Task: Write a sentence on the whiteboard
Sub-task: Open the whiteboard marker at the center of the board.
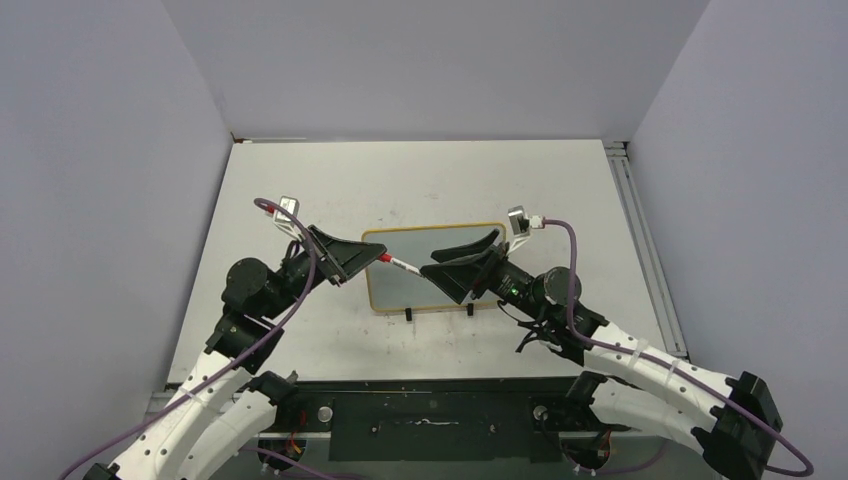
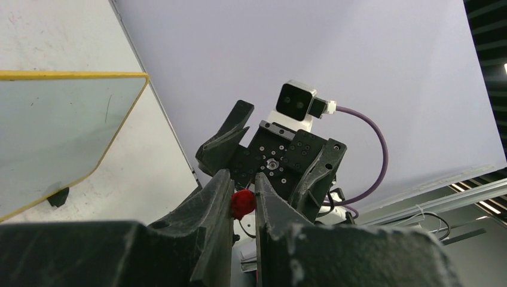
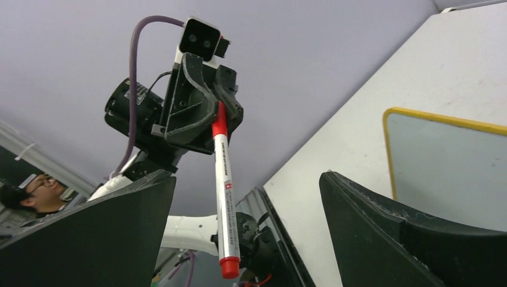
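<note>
1. Left jaws pinch the marker (image 1: pixel 398 263) by one red end; right jaws are spread wide and empty.
2. The marker's long axis points straight into the right jaws' gap (free end just short of it).
3. The whiteboard (image 1: pixel 400 292) lies on the worktop (image 1: pixel 560 190) beneath both, with no writing visible.

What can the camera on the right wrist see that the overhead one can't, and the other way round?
Right wrist only: a person with glasses at the lower left, and the label on the marker. Overhead only: the whole whiteboard, no writing visible, with two black feet. Both: the left gripper shut on the marker, and the whiteboard's yellowish frame.
</note>
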Robot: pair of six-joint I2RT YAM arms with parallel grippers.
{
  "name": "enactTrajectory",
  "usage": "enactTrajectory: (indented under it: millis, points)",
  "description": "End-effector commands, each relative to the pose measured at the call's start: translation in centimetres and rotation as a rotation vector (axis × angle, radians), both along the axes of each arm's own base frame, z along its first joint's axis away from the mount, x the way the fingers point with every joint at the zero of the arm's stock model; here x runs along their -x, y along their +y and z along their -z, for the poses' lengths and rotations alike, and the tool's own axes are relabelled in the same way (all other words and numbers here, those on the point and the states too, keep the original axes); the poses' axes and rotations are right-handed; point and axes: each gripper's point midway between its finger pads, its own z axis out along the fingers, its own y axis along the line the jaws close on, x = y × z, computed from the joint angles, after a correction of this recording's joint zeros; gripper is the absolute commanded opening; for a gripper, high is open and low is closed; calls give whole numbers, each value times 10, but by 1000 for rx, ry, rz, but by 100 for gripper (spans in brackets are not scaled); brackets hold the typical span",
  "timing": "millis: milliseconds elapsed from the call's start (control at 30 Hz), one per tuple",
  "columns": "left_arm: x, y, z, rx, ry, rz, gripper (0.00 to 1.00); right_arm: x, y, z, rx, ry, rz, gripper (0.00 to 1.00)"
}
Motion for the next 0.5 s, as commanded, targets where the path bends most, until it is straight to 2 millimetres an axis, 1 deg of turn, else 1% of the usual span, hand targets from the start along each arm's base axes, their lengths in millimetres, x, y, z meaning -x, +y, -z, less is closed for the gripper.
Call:
enactTrajectory:
  millis: [0, 100, 233, 300, 467]
  points:
    - [10, 3, -28, 58, -116, 20, 0, 17, 4, -46, -168, -84, -97, 94]
    - [11, 3, -32, 55, -136, 19, 0, 18, 11, -46, -167, -85, -112, 90]
    - [7, 3, -27, 23, -130, 4, 0, 18, 17, -42, -140, -73, -117, 85]
    - [7, 3, -27, 23, -131, 4, 0, 20, 20, -40, -135, -71, -126, 79]
    - [5, 4, -27, 11, -143, -7, 0, 25, 21, -44, -147, -75, -133, 70]
